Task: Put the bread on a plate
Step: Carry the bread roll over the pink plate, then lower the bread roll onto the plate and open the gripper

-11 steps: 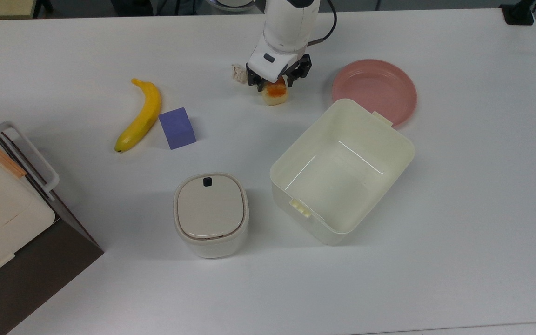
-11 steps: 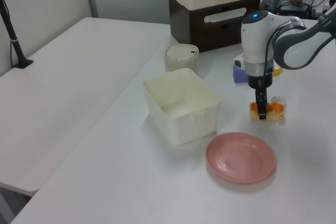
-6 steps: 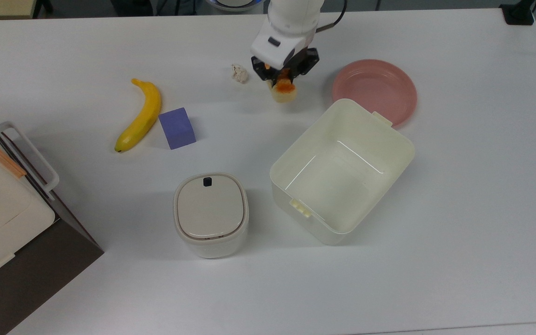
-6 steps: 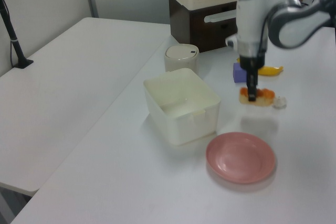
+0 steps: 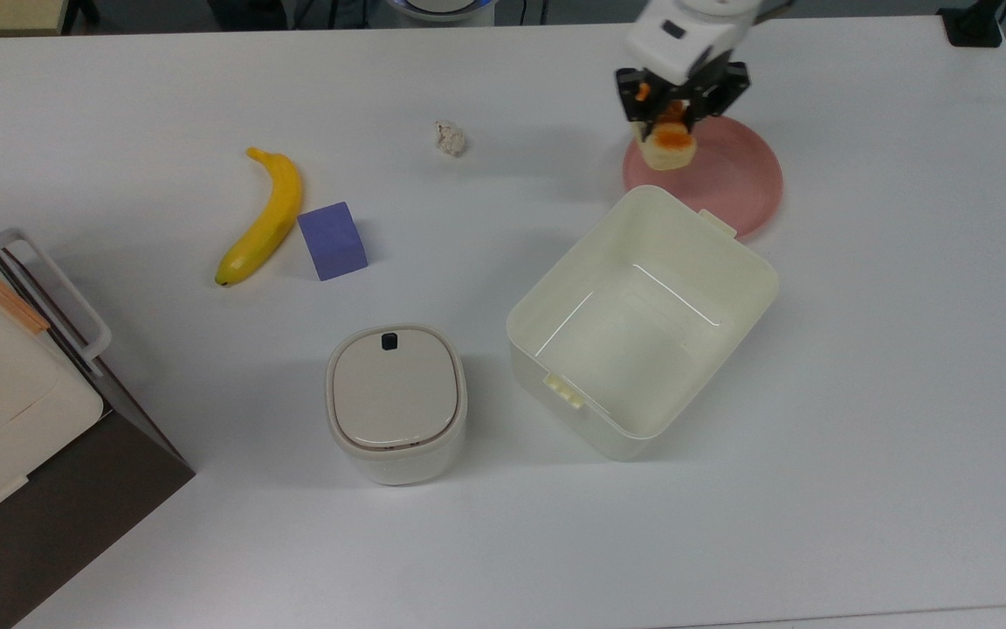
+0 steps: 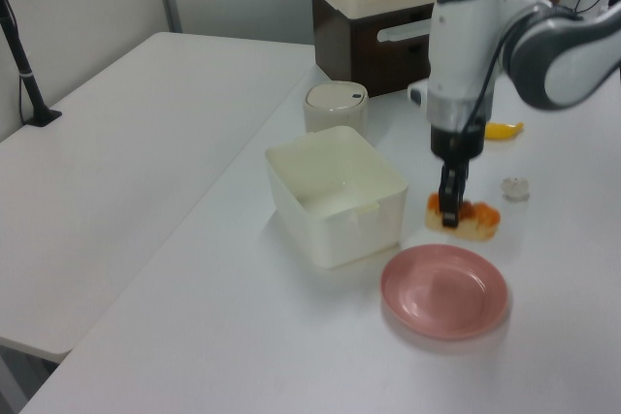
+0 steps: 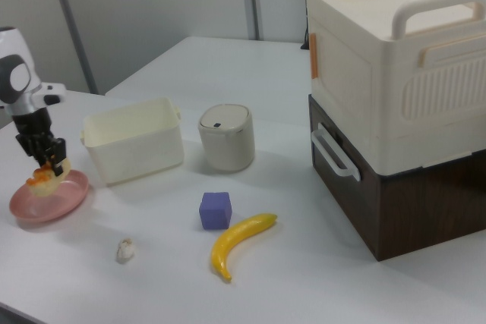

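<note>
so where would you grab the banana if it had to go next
Grip the banana across its thick middle, coming straight down, jaws closing across its narrow width. It lies flat and curved on the table; the purple cube sits close beside its lower half, so stay nearer the stem half.

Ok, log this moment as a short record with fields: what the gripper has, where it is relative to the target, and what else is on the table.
gripper: shut on the small loaf with the glazed orange-brown top, held clear of the table
target: round pink plate, nothing resting on it
position: loaf over the plate's edge at the top view's left
beside plate: large cream rectangular tub
other items: yellow banana, purple cube, small whitish wad, round-cornered lidded cream container
stage: carrying, not yet released
</note>
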